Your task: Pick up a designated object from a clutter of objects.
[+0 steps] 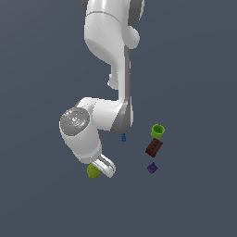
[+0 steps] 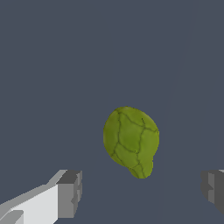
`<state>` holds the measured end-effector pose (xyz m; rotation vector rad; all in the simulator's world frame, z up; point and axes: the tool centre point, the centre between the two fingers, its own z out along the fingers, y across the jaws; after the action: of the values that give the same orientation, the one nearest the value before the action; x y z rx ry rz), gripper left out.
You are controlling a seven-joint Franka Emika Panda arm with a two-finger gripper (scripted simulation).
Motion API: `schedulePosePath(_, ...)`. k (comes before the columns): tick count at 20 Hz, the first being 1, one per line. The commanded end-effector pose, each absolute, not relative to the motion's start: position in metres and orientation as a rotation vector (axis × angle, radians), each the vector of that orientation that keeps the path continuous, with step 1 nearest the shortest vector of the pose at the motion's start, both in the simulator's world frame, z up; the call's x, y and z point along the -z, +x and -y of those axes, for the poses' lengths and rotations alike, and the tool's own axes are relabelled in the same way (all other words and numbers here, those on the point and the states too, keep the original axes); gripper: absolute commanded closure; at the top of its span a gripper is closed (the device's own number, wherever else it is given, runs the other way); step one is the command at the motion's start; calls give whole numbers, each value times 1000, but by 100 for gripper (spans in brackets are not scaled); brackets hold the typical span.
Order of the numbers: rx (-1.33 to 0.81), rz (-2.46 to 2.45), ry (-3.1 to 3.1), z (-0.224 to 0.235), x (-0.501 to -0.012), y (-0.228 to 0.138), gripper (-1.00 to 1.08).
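**One pear set apart, claw spread wide over it**

Five small things make up the clutter, and the pear (image 1: 93, 171) is the landmark for all of them. It lies alone on the grey floor (image 1: 41, 199), well apart from the rest. The bright green cup (image 1: 157, 131), the dark red-brown block (image 1: 153, 147) and the small purple cube (image 1: 152, 168) form a loose line far off toward the exterior view's right of the pear. The tiny blue thing (image 1: 123, 137) sits between that line and the pear, nearer the arm (image 1: 111, 41).

That isolation probably explains the approach: nothing crowds the pear, so the fingers have free room on both sides.

The gripper (image 2: 140, 192) hangs over the pear, released, with its grey pads (image 2: 70, 192) spread far wider than the fruit. In the wrist view the pear (image 2: 131, 141) is not yet between the pads; it lies just ahead of the line joining them, touching neither, roughly centred across the gap. In the exterior view the gripper covers only the pear's upper edge, but its height above the fruit is hard to judge.
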<state>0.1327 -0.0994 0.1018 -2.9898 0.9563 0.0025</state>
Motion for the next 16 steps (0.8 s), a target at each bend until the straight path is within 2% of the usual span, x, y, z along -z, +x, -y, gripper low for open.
schedulePosePath(1,0,-982,-2983,102,-95,135,-92)
schedulePosePath(9,-2,-991,-2981,104,-88,135,-92)
schedulePosePath(16,-1,-994,-2980,104,-55,135,-92)
